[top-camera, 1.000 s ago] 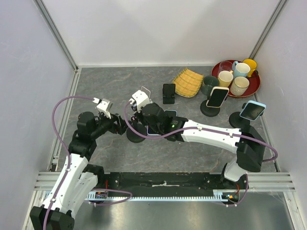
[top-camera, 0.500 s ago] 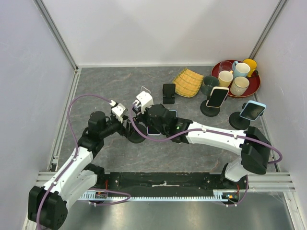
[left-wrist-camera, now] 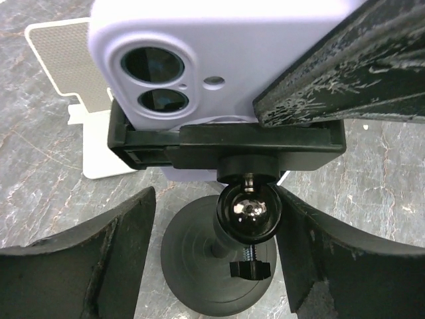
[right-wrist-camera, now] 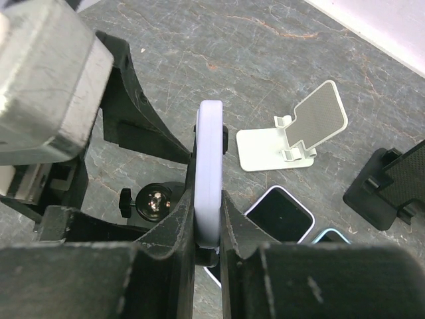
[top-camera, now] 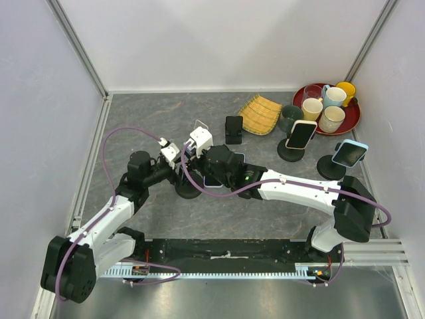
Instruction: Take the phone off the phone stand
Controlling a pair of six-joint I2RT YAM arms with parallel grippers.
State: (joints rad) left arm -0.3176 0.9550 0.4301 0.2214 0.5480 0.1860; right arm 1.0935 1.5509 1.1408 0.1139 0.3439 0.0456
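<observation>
A lavender phone (left-wrist-camera: 226,60) sits upright in the clamp of a black phone stand (left-wrist-camera: 199,266) with a round base and a shiny ball joint. My right gripper (right-wrist-camera: 209,212) is shut on the phone (right-wrist-camera: 209,166), one finger on each face, gripping from the side. My left gripper (left-wrist-camera: 214,206) is open and straddles the stand's ball joint; its right finger is close to the ball, its left finger stands apart. From above, both grippers meet over the stand (top-camera: 188,189) at mid-table, left gripper (top-camera: 178,166) beside right gripper (top-camera: 199,159). The arms hide the phone there.
A white empty stand (right-wrist-camera: 299,133) is just behind, with two phones lying flat (right-wrist-camera: 279,212) beside it. A black empty stand (top-camera: 233,128), a yellow woven mat (top-camera: 260,113), two stands holding phones (top-camera: 300,136) (top-camera: 348,154) and a red tray (top-camera: 354,118) of cups fill the back right.
My left arm has swung right until its gripper reached the stand's neck, and its jaws have narrowed slightly. The right gripper has stayed shut on the phone.
</observation>
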